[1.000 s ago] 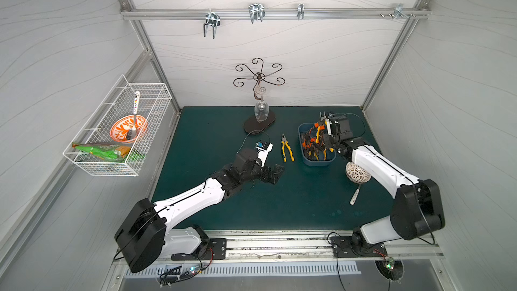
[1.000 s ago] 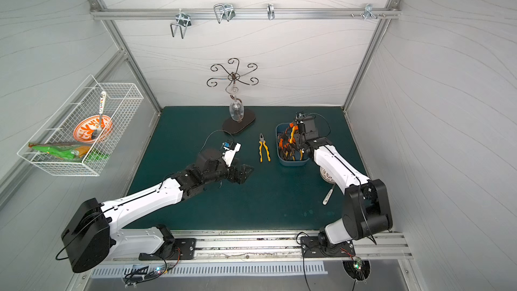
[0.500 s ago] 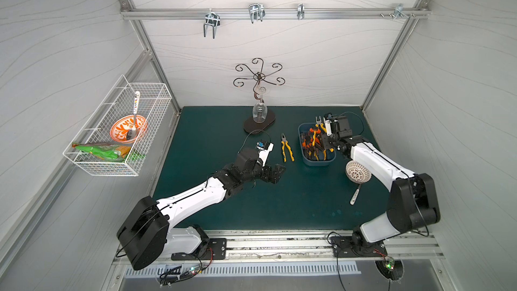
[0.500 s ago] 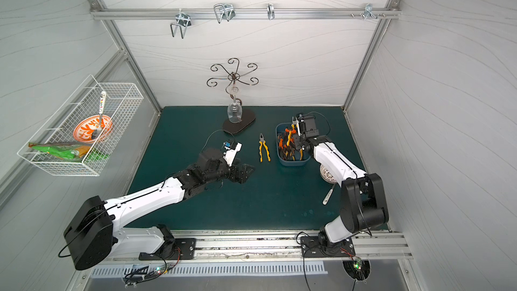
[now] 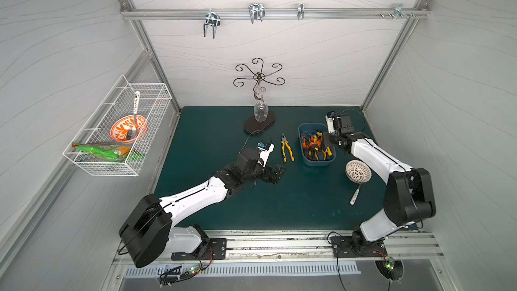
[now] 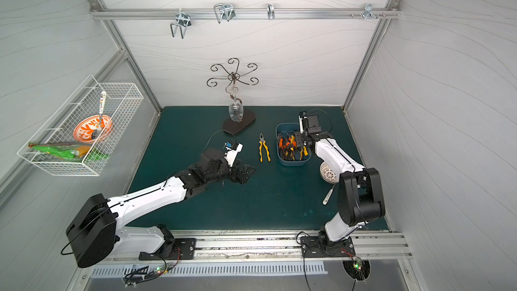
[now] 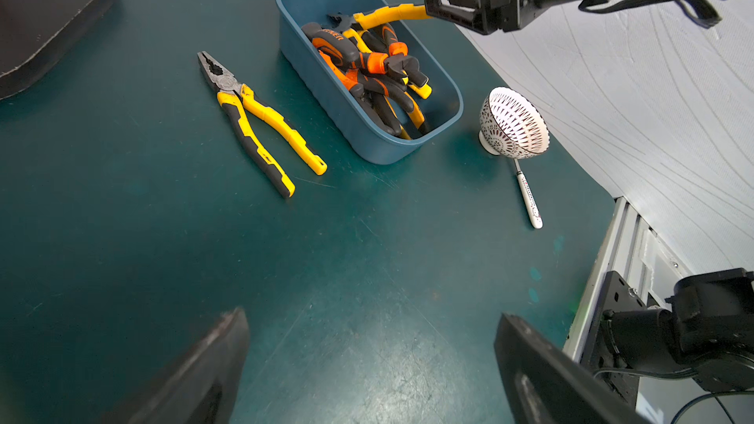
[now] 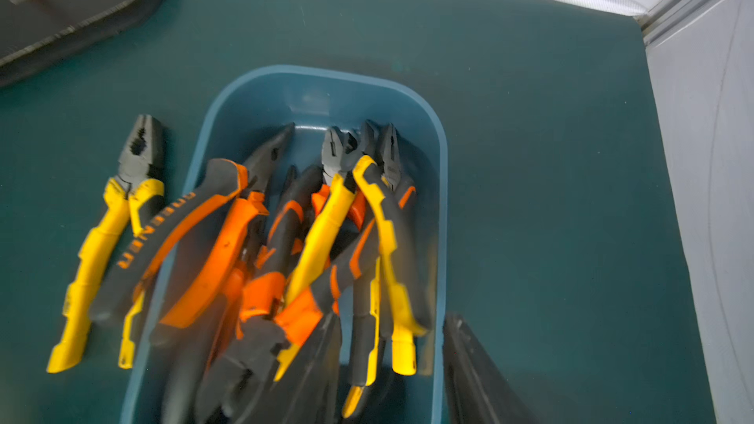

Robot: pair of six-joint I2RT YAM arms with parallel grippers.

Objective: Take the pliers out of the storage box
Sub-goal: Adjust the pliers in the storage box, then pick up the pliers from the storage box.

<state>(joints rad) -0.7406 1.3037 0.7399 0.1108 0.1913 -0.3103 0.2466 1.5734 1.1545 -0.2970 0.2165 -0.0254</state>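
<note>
Mid-extraction: one pliers [image 7: 253,116] lay beside the storage box [image 7: 322,91]; my right pincer [image 7: 428,13] met a yellow-handled pair [image 7: 387,14] over it, grip unclear; left pincer [image 7: 367,332] gaped empty; next probably wanted firm clamping.

**Only one readable word in the whole scene**

Orange block letters are printed along the black grip of one pair of orange-and-black pliers [image 8: 157,234] lying in the storage box [image 8: 318,87]. In the right wrist view they're a bit smeared, but "GREENER" can just about be made out. The same lettering is seen on that grip from the left wrist view [image 7: 332,35], where only the tail end "EENER" is legible.

Small coloured print is carried on the white spoon handle [image 7: 529,201] on the mat, too tiny to be read. The same goes for the spoon [image 5: 136,104] in the wire basket [image 5: 156,90] and the green packet [image 5: 98,149] beside it: markings are there, nothing can be deciphered.
</note>
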